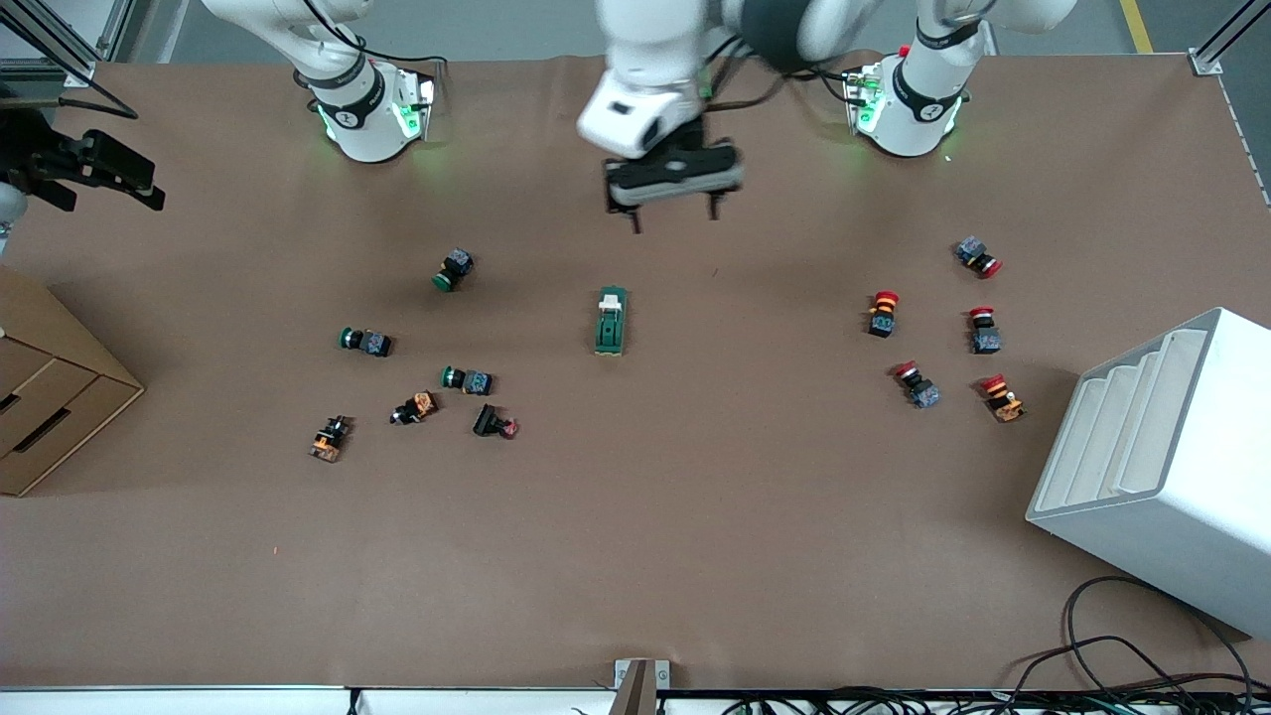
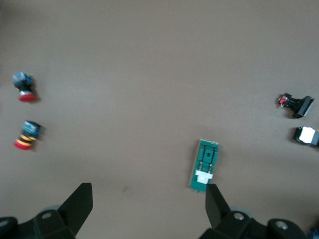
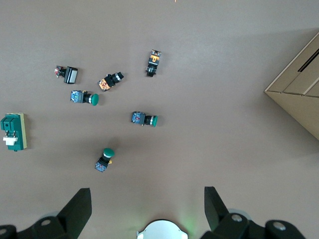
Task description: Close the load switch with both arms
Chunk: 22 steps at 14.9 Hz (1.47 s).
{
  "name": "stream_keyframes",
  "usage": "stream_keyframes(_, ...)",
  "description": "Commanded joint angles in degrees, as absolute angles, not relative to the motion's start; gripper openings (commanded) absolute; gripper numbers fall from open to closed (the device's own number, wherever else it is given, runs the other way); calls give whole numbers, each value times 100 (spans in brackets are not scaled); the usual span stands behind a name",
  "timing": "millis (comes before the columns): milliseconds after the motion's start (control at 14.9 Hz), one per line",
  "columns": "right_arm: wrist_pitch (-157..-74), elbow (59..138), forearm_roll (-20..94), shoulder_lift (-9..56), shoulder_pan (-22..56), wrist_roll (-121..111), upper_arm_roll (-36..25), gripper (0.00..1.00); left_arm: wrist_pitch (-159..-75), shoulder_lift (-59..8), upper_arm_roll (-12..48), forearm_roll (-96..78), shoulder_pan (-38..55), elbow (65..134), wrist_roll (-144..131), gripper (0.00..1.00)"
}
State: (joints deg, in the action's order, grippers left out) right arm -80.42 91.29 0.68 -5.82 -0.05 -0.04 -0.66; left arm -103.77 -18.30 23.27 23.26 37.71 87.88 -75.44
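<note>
The load switch [image 1: 610, 323] lies flat at the middle of the table, a dark-green oblong with its white toggle at the end toward the bases. It also shows in the left wrist view [image 2: 204, 165] and the right wrist view [image 3: 13, 132]. My left gripper [image 1: 675, 216] hangs open and empty over the table between the switch and the bases. In its wrist view [image 2: 148, 206] one finger [image 2: 214, 206] is close by the toggle end, not touching. My right gripper [image 3: 147, 211] is open and empty, high over its own base [image 3: 162, 230]. It is at the upper-left edge of the front view.
Green and orange push-buttons [image 1: 467, 380] lie scattered toward the right arm's end. Red push-buttons [image 1: 883, 312] lie toward the left arm's end. A cardboard drawer box [image 1: 50, 397] and a white slotted rack [image 1: 1152, 467] stand at the table's two ends. Cables [image 1: 1122, 655] lie below the rack.
</note>
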Motion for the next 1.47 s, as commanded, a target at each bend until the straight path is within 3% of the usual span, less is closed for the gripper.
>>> stream_keyframes(0, -8094, 8991, -61, -353, -17, 53, -70, 100, -10634, -2327, 2303, 3187, 4339, 9008, -8601, 100)
stream_keyframes(335, -8472, 8991, 35, -97, -114, 26, -149, 100, -11328, -3066, 2303, 4979, 4956, 9675, -10658, 99)
stream_keyframes(670, -8736, 9035, -61, 141, -18, 18, -115, 100, -11399, -3857, 2312, 6799, 5255, 9888, -12266, 98)
stream_keyframes(1408, -9122, 9202, 184, 773, 1501, 4039, -88, 100, -11435, -4587, 2285, 9384, 5300, 10362, -14026, 96)
